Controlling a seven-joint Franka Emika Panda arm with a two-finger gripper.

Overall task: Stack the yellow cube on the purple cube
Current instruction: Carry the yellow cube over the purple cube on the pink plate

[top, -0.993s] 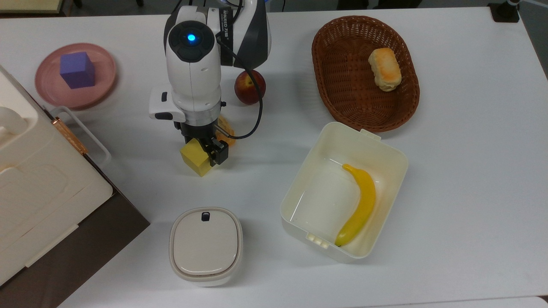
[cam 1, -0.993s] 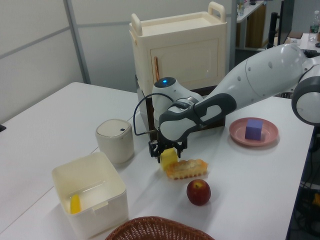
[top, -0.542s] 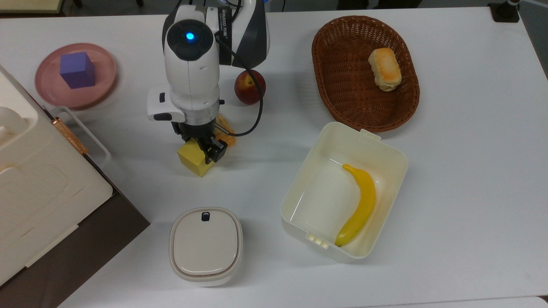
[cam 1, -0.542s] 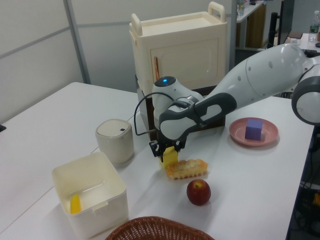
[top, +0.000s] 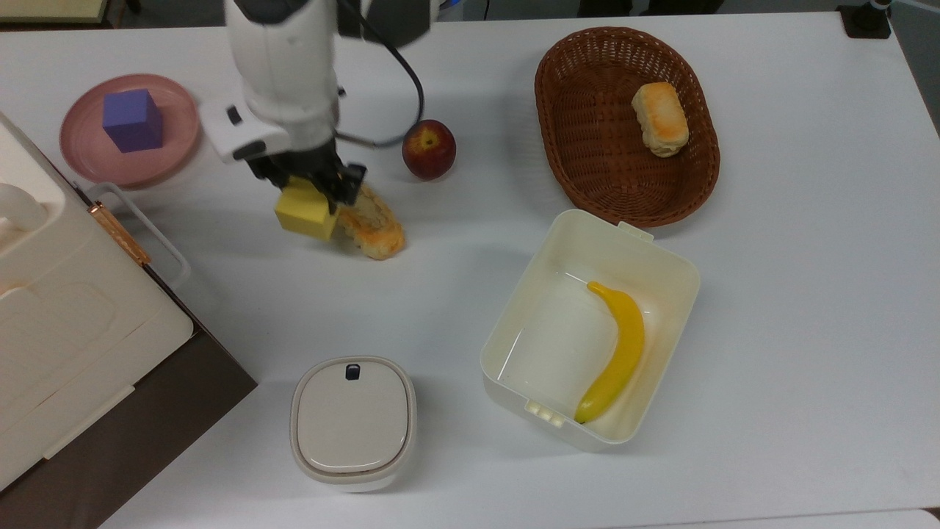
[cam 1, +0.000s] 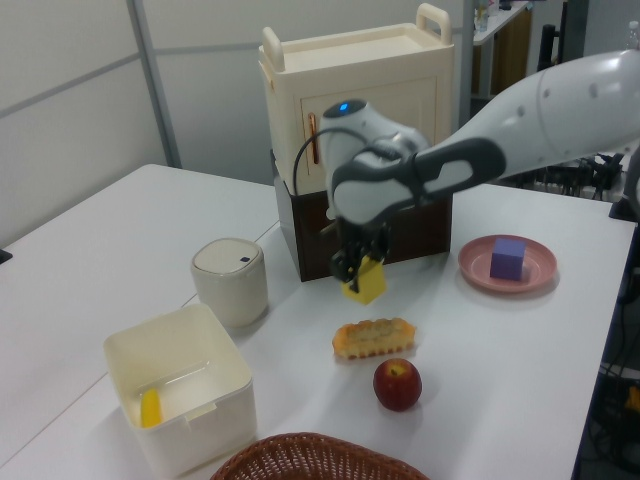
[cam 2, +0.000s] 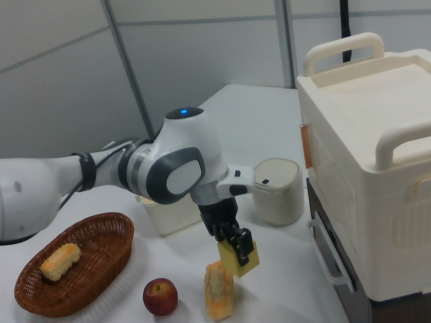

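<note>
Lifted off the desk (top: 771, 294) since a second ago, my hand (top: 308, 192) pinches the yellow cube (top: 304, 211), tilted, well apart from the purple cube (top: 132, 120) on its pink plate (top: 178, 139).

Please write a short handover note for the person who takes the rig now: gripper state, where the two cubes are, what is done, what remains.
Gripper: shut on the yellow cube, held clear of the table, above the bread piece.
Purple cube: sits on the pink plate, at the top view's left, nothing on it.
Done: yellow cube grasped and raised.
Left: carry it over the plate, set it squarely on the purple cube, open, withdraw.
Probably mind the cream cabinet beside the plate.
</note>
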